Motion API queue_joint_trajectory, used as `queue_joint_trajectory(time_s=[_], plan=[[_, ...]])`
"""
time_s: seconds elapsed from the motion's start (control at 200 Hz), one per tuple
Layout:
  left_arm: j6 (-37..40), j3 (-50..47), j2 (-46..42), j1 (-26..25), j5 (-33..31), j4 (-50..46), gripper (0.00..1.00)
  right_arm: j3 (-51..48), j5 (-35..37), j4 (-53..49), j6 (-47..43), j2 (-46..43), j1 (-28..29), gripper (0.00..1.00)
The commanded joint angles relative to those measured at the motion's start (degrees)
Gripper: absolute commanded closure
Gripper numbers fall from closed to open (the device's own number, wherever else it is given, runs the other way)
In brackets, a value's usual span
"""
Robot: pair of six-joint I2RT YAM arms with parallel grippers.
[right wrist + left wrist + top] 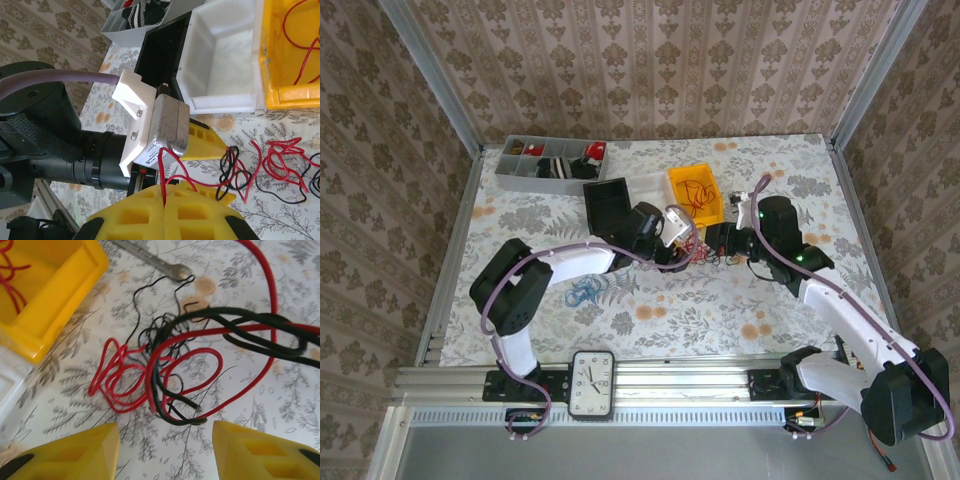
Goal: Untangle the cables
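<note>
In the top view the two arms meet at the centre of the frame, where the cables, a loose tangle of red and black strands, lie on the flowered table just below the yellow bin. The left gripper comes in from the left and the right gripper from the right, with the tangle between them. In the left wrist view the two yellow fingers stand wide apart at the bottom edge, holding nothing. The tangle spreads across the middle of that frame, and one red and black strand runs off taut to the right. A wrench lies at the top, just beyond the wires. In the right wrist view the yellow pads are pressed together at the bottom centre, pinching a red cable that rises from the seam and runs right into the tangle. A white bin and a black bin sit at the top of that frame, left of the yellow one, which holds more red wire. A blue cable lies lower left of centre in the top view, well apart from the tangle.
</note>
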Motion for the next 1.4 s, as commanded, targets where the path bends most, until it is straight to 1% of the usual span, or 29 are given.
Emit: queue_joint_trajectory(time_s=[0.0, 0.09, 0.185, 0.21, 0.27, 0.33, 0.405, 0.555, 0.625, 0.725, 0.78, 0.82, 0.955, 1.02, 1.14, 1.33, 1.395], plan=[[1.79, 2.54, 1.58, -0.53, 4.78, 2.61, 0.48, 1.37, -1.79, 2.06, 2.56, -0.96, -1.11, 1.00], [-0.22, 3.34, 3.60, -0.51, 4.26, 6.15, 0.49, 1.31, -2.38, 3.32, 3.89, -0.68, -1.82, 1.00], [-2.13, 5.82, 6.76, -0.76, 4.02, 8.38, 0.56, 1.14, -2.72, 4.45, 5.20, -0.64, -2.48, 1.00], [-2.83, 6.33, 7.48, -0.77, 3.72, 9.10, 0.60, 1.08, -2.65, 4.51, 5.48, -0.68, -2.66, 1.00], [-4.43, 6.90, 8.73, -0.73, 2.50, 11.15, 0.76, 1.22, -2.57, 4.52, 5.97, -0.83, -3.27, 1.00], [-5.04, 6.91, 9.50, -0.71, 1.40, 12.28, 0.90, 1.52, -2.16, 4.05, 6.07, -1.18, -4.06, 1.00], [-5.05, 7.06, 10.49, -0.74, 0.04, 12.14, 1.00, 1.78, -1.87, 3.68, 6.07, -2.02, -5.30, 1.00], [-5.43, 7.19, 12.10, -0.64, -2.55, 11.60, 1.00, 2.89, -1.93, 1.94, 5.77, -3.43, -8.92, 1.00], [-5.08, 7.22, 12.46, -0.44, -2.76, 11.10, 1.00, 3.53, -1.69, 0.79, 5.22, -4.13, -10.78, 1.00], [-4.27, 6.76, 12.38, 0.19, -1.83, 10.34, 1.00, 4.02, 0.68, -0.08, 5.37, -5.30, -13.33, 1.00], [-3.30, 6.59, 12.30, 0.45, -0.63, 9.44, 0.91, 4.14, 1.66, -0.32, 5.62, -5.59, -14.42, 1.00], [-2.60, 6.67, 12.38, 0.58, 0.01, 8.62, 0.87, 4.25, 1.73, -0.23, 5.77, -5.60, -15.00, 1.00], [-1.47, 7.37, 12.71, 0.61, 0.93, 6.65, 0.85, 4.54, 1.37, 0.41, 5.99, -5.05, -15.91, 1.00], [-1.22, 7.53, 13.05, 0.72, 0.92, 6.11, 0.88, 5.20, 2.19, 0.65, 5.52, -4.90, -16.38, 1.00], [-0.79, 7.10, 13.60, 0.99, -0.18, 5.81, 1.00, 7.02, 4.34, 1.00, 5.11, -4.63, -17.55, 1.00], [0.43, 7.06, 14.49, 1.08, -4.81, 2.09, 1.00, 8.40, 7.56, 1.08, 5.34, -4.81, -18.96, 1.00], [0.65, 6.68, 14.32, 1.12, -7.68, 0.31, 1.00, 8.42, 9.01, 0.58, 5.24, -5.23, -19.46, 1.00]])
